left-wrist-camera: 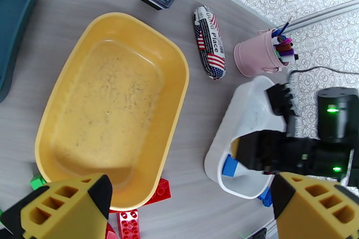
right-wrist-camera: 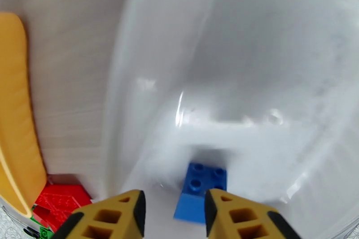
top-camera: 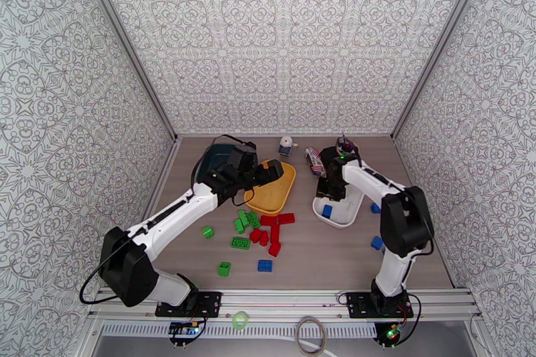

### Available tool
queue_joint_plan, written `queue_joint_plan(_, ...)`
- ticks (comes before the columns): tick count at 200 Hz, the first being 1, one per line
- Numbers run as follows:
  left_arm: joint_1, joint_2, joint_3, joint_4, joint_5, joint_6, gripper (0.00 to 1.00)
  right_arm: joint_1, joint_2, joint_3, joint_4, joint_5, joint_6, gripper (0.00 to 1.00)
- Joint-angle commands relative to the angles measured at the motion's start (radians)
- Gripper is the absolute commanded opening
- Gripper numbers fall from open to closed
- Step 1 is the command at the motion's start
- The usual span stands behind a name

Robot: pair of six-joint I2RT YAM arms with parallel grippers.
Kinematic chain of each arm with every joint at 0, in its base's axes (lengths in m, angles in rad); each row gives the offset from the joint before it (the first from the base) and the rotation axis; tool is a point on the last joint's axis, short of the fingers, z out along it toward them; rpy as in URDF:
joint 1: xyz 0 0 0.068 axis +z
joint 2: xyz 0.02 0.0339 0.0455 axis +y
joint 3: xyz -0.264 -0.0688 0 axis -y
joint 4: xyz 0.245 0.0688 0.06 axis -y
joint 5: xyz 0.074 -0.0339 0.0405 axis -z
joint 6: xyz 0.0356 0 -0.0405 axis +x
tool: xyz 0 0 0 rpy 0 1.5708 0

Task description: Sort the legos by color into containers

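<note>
The left gripper (left-wrist-camera: 190, 190) hangs wide open and empty over the yellow tray (left-wrist-camera: 177, 78). The right gripper (right-wrist-camera: 172, 206), jaws slightly apart, holds nothing; a blue brick (right-wrist-camera: 202, 186) lies below it in the white tray (right-wrist-camera: 269, 56). Placing seems done; next it should lift and reach another blue brick (top-camera: 376, 242).

A blue brick (right-wrist-camera: 202, 184) lies studs-up in the white tray (right-wrist-camera: 269, 56) — red and green bricks (top-camera: 268, 220) cluster beside the yellow tray (left-wrist-camera: 112, 101).
</note>
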Motion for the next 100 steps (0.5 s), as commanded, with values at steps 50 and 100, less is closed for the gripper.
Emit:
queue_joint_plan(50,0.031,-0.065,-0.061,0.004,0.015,-0.014,0.99,0.143,-0.03,-0.041,0.033,-0.05,0.008,0.39)
queue_joint_plan(100,0.042,-0.069,-0.081,0.018,0.023,-0.02,0.99,0.187,-0.11,-0.11,0.031,-0.065,0.016,0.39)
